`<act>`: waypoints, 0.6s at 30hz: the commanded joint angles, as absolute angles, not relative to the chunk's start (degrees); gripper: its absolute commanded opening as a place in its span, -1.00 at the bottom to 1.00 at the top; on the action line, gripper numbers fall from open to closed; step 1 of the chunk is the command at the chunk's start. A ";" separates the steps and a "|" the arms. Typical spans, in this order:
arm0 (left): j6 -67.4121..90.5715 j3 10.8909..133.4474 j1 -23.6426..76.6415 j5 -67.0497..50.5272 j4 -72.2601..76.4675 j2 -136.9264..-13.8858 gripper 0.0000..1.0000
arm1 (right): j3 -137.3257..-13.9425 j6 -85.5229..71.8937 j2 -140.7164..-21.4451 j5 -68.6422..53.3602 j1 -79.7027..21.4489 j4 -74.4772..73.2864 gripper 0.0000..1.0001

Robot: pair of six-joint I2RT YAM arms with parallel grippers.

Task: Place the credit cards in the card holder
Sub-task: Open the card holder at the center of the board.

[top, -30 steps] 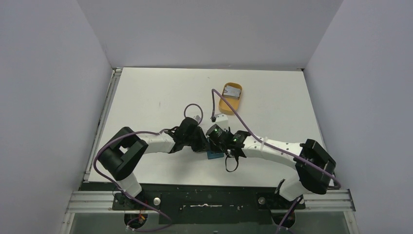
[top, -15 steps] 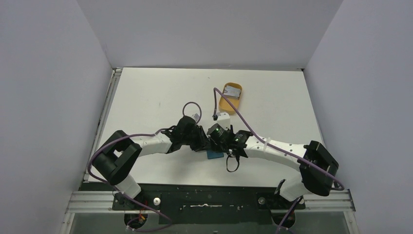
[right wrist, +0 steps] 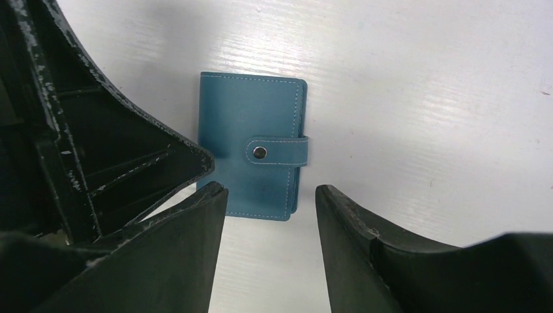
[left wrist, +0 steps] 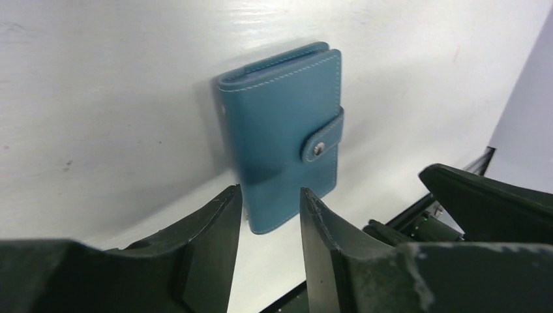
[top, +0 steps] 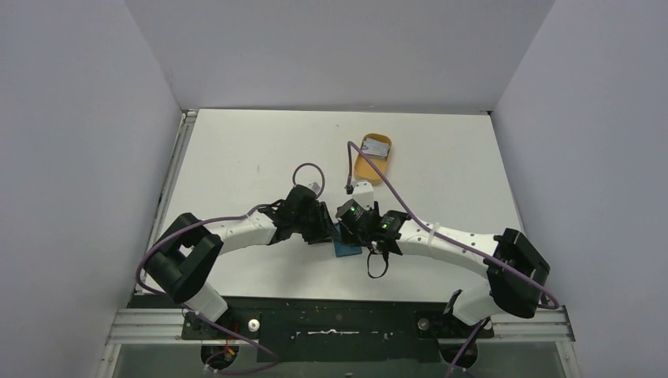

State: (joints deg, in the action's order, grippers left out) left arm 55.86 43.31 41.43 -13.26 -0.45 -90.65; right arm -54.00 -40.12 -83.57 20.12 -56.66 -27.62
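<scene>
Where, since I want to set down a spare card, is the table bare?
Bare: the table left of the orange tray, up to the left rail, and right of it toward the wall. Crowded: near centre, where left gripper and right gripper hover over the teal wallet.

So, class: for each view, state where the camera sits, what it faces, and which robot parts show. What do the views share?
Top external: above and behind the bases, looking down at the table; both arms show.
Left wrist: on the left arm, looking down past the open left pincer at the card holder.
Right wrist: on the right arm, looking down past the open right pincer at it.
Shared: all three see the card holder.
</scene>
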 commanded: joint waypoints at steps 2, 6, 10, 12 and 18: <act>51.74 47.50 41.39 -9.49 -4.29 -92.89 -0.23 | -55.16 -40.60 -84.70 20.93 -56.34 -26.81 0.09; 50.52 48.69 41.85 -7.86 -6.28 -94.71 -0.21 | -55.85 -40.20 -86.45 20.88 -56.31 -26.79 0.10; 50.27 48.64 41.90 -7.23 -6.72 -96.27 -0.24 | -56.15 -40.06 -88.24 20.93 -56.05 -26.62 0.11; 50.27 48.53 41.92 -7.14 -6.58 -96.78 -0.26 | -56.16 -40.08 -88.97 20.65 -55.92 -26.19 0.11; 50.19 47.89 41.91 -6.99 -5.96 -97.93 -0.31 | -57.05 -40.07 -91.04 20.30 -55.74 -25.95 0.18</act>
